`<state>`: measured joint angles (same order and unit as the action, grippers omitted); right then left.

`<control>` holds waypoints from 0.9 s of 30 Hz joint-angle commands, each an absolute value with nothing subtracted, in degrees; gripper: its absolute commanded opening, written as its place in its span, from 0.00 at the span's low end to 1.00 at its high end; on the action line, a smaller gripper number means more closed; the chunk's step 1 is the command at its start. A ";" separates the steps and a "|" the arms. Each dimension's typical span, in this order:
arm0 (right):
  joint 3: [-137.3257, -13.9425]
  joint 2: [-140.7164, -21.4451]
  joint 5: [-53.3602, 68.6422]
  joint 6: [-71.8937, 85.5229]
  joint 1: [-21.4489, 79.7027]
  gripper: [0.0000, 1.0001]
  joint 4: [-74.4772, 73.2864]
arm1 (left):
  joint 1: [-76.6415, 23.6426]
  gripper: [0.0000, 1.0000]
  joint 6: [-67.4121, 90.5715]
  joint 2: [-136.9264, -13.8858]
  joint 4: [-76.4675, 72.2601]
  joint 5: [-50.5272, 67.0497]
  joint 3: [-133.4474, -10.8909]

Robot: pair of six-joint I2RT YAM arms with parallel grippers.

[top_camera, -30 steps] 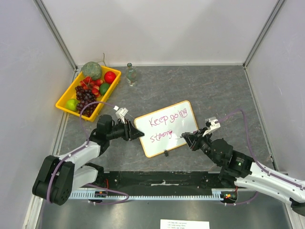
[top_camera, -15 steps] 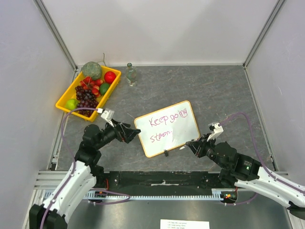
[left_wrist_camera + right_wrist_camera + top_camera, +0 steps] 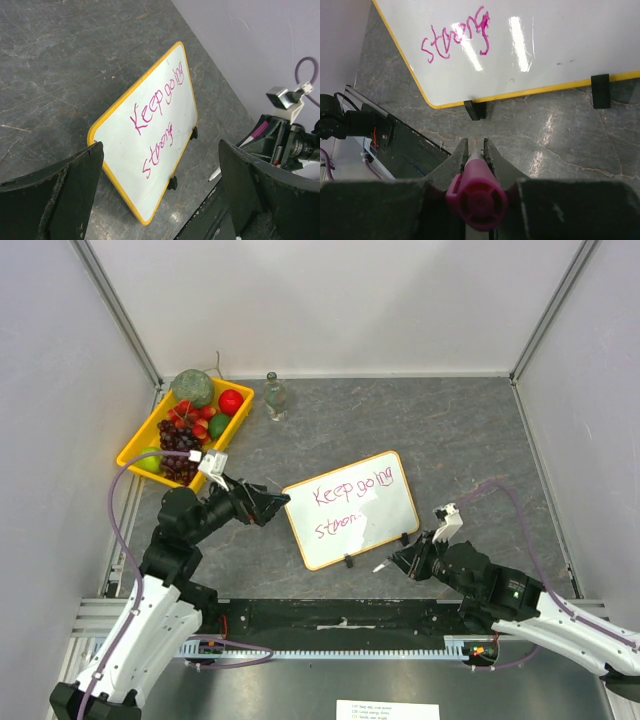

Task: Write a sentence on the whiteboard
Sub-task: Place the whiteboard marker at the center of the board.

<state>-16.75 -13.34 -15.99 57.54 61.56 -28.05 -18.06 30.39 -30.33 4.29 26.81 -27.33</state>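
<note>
Whiteboard (image 3: pixel 352 508), yellow-framed, lies flat near the middle of the grey stone-patterned bench (image 3: pixel 460 430), skewed so that its long edges slant up to the right. "Keep going strong" is written on it in pink. Its two black clip feet (image 3: pixel 475 110) sit on the long edge facing the arms.

The left arm's fingers (image 3: pixel 55 200) stand wide apart and hold nothing. They hang just off the board's left corner and point at it without touching it.

The right arm's fingers (image 3: pixel 457 155) are clamped on a pink marker (image 3: pixel 475 192). They are on the near side of the board, below its right clip foot. The marker's pale tip points to the front left, clear of the frame.

Well away at the far left stands a yellow fruit tray (image 3: pixel 135 445), with a small clear bottle (image 3: pixel 274 397) just to its right.
</note>
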 commanded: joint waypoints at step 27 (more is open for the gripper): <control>-12.92 -14.58 -23.64 75.32 61.44 0.98 -35.07 | -17.93 1.00 28.74 -38.85 5.63 31.38 -32.78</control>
